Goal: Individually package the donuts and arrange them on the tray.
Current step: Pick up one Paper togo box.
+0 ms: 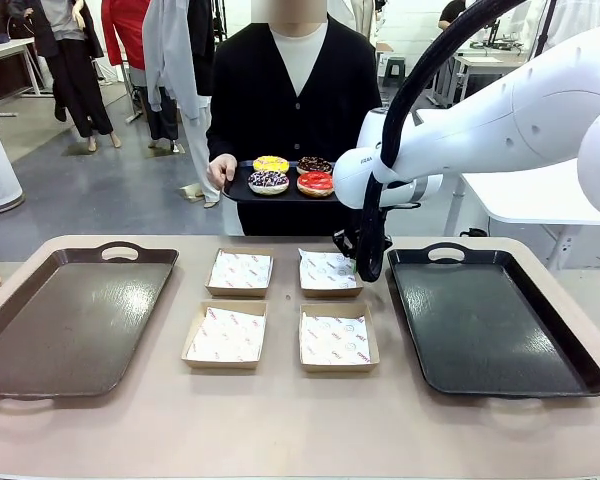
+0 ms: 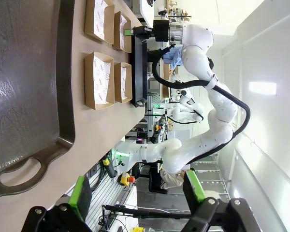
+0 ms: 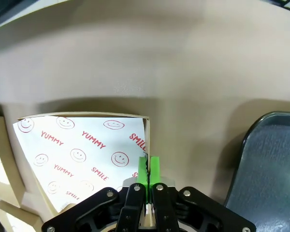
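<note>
Green pads (image 3: 143, 169) of your right gripper (image 3: 148, 166) are sitting closest to the lens, pressed flat together with no gap, right at the side wall of the far right box (image 3: 87, 115). You cannot tell from here whether they are nipping the cardboard or the smiley-print liner (image 3: 87, 145). Seen from the front, that gripper (image 1: 368, 268) is hanging between the same box (image 1: 330, 292) and the black tray (image 1: 500, 340). Your left gripper (image 2: 137, 180) is standing wide open, holding nothing, off beside the brown tray (image 2: 24, 72)

The donuts are not lying on the table. A person's hand (image 1: 220, 172) is holding them on a small dark serving tray (image 1: 236, 190) at the far side, with the yellow-frosted donut (image 1: 271, 163) and chocolate donut (image 1: 314, 164) behind, and the sprinkled donut (image 1: 268, 181) and red donut (image 1: 315, 182) in front

You are risking three things:
- If the pads are gripping the wall, any sideways travel is likely dragging the light box out of its row or into the black tray's rim
- If they are gripping paper, a lift is probably pulling the liner out or tearing it
- Your right arm is hanging near the serving tray, so a careless rise could be knocking it and spilling the donuts
</note>
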Robot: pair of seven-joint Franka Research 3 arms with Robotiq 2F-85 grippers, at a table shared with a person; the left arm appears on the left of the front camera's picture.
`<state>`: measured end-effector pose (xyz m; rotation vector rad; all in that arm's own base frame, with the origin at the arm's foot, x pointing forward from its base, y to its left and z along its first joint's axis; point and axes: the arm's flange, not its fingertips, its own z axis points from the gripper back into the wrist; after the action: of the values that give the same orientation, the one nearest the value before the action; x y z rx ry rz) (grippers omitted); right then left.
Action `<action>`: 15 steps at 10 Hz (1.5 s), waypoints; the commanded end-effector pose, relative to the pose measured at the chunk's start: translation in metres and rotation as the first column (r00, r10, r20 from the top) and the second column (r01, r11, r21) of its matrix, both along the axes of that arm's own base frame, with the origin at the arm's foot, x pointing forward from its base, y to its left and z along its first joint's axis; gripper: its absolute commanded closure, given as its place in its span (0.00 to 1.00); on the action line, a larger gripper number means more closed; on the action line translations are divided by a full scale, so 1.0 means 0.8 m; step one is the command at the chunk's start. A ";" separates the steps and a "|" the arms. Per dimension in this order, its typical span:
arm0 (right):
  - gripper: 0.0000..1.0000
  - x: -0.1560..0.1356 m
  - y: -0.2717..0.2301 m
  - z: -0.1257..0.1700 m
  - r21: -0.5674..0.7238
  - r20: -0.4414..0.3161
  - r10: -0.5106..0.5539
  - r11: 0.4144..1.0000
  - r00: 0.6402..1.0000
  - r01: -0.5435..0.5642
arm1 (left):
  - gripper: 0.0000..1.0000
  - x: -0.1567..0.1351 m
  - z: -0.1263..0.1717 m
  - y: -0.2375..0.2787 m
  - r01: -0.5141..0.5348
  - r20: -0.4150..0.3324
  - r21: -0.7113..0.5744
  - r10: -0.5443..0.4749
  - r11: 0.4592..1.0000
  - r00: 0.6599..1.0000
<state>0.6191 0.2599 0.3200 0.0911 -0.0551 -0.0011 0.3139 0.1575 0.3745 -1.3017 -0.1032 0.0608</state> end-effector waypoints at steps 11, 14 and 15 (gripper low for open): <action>1.00 -0.017 -0.009 0.173 -0.050 -0.055 -0.029 0.998 0.998 0.026 | 0.00 -0.002 0.001 0.001 -0.003 0.004 -0.006 0.003 1.000 1.000; 1.00 -0.010 -0.004 0.188 -0.070 -0.061 -0.006 0.998 0.998 0.002 | 0.00 -0.002 0.001 0.001 -0.003 0.004 -0.006 0.003 1.000 1.000; 1.00 -0.007 -0.005 0.187 -0.070 -0.068 0.038 0.997 0.997 -0.043 | 0.00 -0.002 0.001 0.001 -0.003 0.004 -0.006 0.003 1.000 1.000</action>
<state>0.6044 0.2556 0.4713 0.0420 0.0045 -0.0074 0.3139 0.1576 0.3745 -1.3016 -0.1031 0.0609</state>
